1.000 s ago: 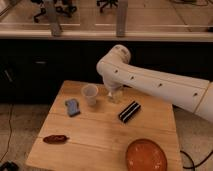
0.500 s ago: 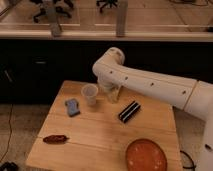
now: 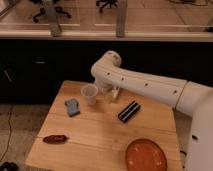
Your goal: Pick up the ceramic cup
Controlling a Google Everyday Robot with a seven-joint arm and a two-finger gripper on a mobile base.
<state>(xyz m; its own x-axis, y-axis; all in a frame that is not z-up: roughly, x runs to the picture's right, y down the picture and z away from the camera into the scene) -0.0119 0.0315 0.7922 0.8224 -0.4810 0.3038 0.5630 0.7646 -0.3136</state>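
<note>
Soft, even light on claw (image 3: 112, 94) just beside ceramic cup (image 3: 90, 93)

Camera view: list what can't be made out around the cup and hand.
Whether the hand, just right of the cup, touches it: too small to tell.
The hand's top: hidden under the arm.
The plate's near rim: cut by the bottom edge.
What the brown thing, front left, is: too small to tell.

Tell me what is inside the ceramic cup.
Through the open rim of the ceramic cup, only pale inner wall shows; no contents visible. Its near wall covers the bottom. The gripper hangs beside the cup, image-right, not inside it.
</note>
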